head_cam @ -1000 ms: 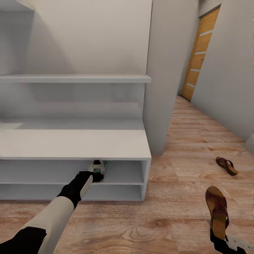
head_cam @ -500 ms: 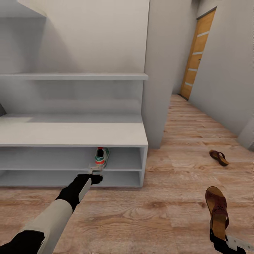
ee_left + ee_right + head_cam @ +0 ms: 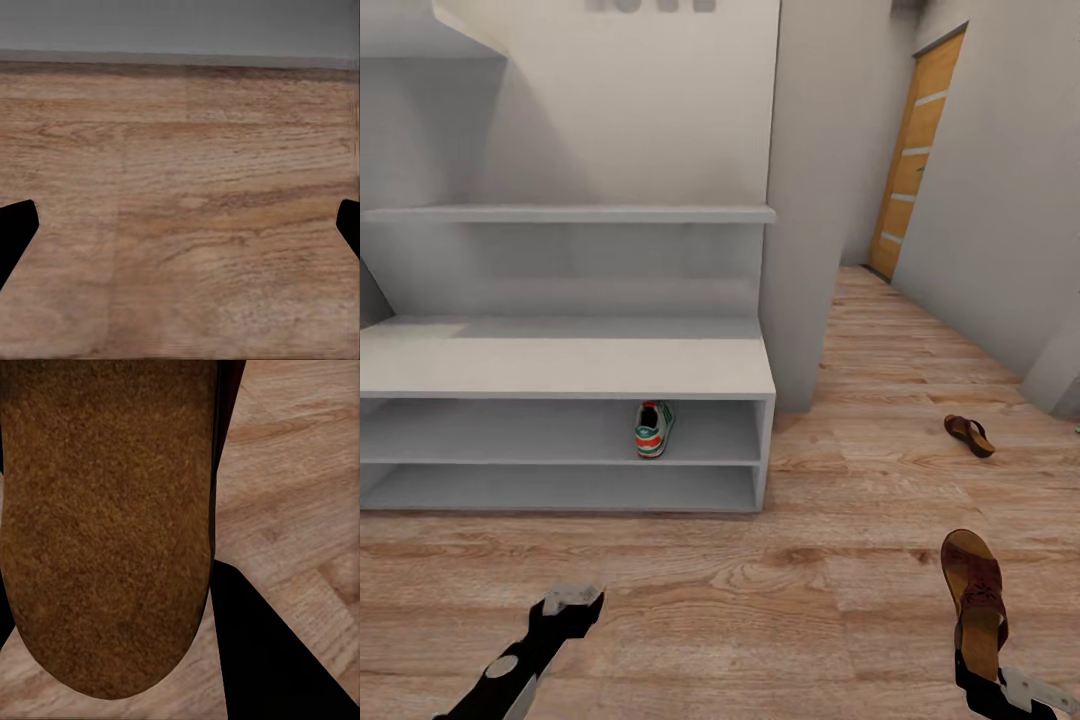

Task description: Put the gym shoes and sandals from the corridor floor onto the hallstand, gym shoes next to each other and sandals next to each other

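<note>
Wood-plank corridor floor (image 3: 760, 600) runs before the grey hallstand (image 3: 570, 365), one gym shoe (image 3: 653, 429) on its upper open shelf. Low at left, the left gripper (image 3: 572, 598) hovers over bare planks, fingers (image 3: 15, 229) wide. Farther right, another sandal (image 3: 969, 435) lies apart. The right gripper (image 3: 1000, 690) apparently clamps a sandal (image 3: 975, 590), sole filling its wrist view.
</note>
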Motion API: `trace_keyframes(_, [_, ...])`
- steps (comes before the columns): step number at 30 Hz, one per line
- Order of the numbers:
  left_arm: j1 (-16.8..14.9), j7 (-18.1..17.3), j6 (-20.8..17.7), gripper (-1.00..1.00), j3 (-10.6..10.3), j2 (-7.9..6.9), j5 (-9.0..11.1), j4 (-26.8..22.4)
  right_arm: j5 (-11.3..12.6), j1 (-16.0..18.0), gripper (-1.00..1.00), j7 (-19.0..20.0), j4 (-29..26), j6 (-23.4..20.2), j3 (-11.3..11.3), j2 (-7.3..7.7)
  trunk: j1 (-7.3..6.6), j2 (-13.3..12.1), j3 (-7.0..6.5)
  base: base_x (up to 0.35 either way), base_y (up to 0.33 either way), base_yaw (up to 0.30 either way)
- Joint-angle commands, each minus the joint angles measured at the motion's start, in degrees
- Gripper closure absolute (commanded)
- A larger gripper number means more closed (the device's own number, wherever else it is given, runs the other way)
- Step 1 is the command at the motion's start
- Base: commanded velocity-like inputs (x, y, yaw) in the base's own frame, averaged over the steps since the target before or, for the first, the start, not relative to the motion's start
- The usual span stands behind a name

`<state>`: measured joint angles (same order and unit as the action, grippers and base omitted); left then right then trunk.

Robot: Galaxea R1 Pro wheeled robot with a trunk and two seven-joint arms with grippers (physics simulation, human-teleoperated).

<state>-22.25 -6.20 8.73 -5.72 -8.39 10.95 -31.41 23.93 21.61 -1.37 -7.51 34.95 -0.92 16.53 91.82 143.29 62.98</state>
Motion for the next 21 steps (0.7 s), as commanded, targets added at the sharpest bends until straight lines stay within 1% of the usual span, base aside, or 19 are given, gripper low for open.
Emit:
trace_keyframes(1, [0.71, -1.14, 1.77, -1.00, -0.35, -0.59, 1.02, 0.22, 0.21, 0.02, 1.00, -0.07, 0.02, 0.12, -0.12, 0.00, -0.01, 0.02, 0.04, -0.013, 0.000, 0.000])
trace_keyframes(2, [1.42, -2.18, 3.15, -1.00, -0.31, -1.04, 1.54, 0.45, 0.20, 0.02, 1.00, -0.07, 0.02, 0.12, -0.12, 0.00, -0.01, 0.02, 0.04, -0.010, 0.000, 0.000])
trace_keyframes(3, [3.66, -5.19, 6.62, -1.00, -0.08, -2.05, 3.84, 1.75, 0.16, 0.01, 1.00, -0.05, 0.03, 0.12, -0.13, 0.00, -0.01, 0.02, 0.04, -0.005, 0.000, 0.000])
trace_keyframes(5, [6.22, -8.78, 9.84, -1.00, 0.27, -2.80, 7.20, 3.93, 0.10, 0.04, 1.00, -0.04, 0.04, 0.15, -0.13, 0.00, -0.01, 0.02, 0.04, -0.003, 0.000, 0.000])
trace_keyframes(7, [6.92, -10.02, 11.07, -1.00, 0.39, -3.00, 8.19, 4.65, 0.08, 0.03, 1.00, -0.04, 0.04, 0.18, -0.13, -0.01, -0.01, 0.02, 0.04, -0.001, 0.000, 0.000])
trace_keyframes(10, [7.36, -10.55, 11.93, -1.00, 0.43, -2.96, 8.74, 6.03, 0.07, 0.03, 1.00, -0.03, 0.04, 0.16, -0.13, -0.04, -0.01, 0.02, 0.04, 0.000, 0.000, 0.000])
trace_keyframes(15, [7.59, -10.71, 12.56, -1.00, 0.44, -2.57, 8.79, 8.83, 0.11, 0.05, 1.00, -0.09, 0.04, 0.15, -0.13, -0.32, -0.01, 0.02, 0.04, 0.000, 0.000, 0.000])
trace_keyframes(16, [7.64, -10.74, 12.79, -1.00, 0.44, -2.55, 8.87, 9.48, 0.15, 0.03, 1.00, -0.07, 0.04, 0.13, -0.10, -0.62, -0.01, 0.02, 0.04, 0.000, 0.000, 0.000])
trace_keyframes(21, [7.65, -10.75, 12.87, -1.00, 0.44, -2.64, 9.20, 9.71, 0.20, 0.02, 1.00, -0.06, 0.08, 0.12, -0.06, -0.93, -0.01, 0.02, 0.04, -0.004, 0.001, 0.000])
